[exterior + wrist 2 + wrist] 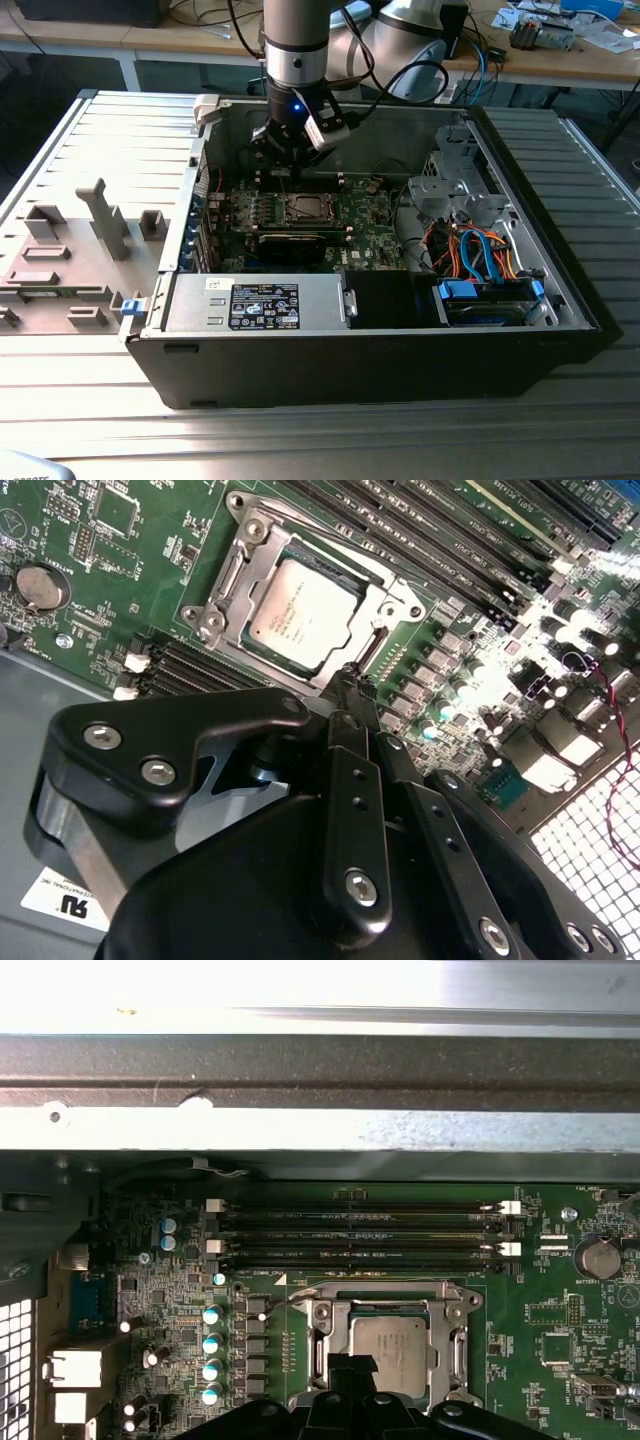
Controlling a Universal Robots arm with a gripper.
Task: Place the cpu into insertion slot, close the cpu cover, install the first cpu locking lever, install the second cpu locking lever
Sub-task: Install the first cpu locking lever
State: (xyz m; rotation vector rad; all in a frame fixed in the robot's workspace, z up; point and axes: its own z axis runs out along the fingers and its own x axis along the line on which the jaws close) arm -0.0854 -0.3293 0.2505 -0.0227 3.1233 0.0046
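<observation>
The cpu (305, 613) sits in its socket with the cpu cover (240, 580) down around it. The gripper (352, 680) hovers just beside the socket's edge, fingers pressed together, holding nothing.

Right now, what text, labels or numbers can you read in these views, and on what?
No text reads cleanly.
Black label on the power supply box: print too small to read.
Chip in its socket: faint marking, blurred.
White sticker, second wrist view: cut off at the picture's edge, not readable.
Circuit board: white lettering, too small to read.
</observation>
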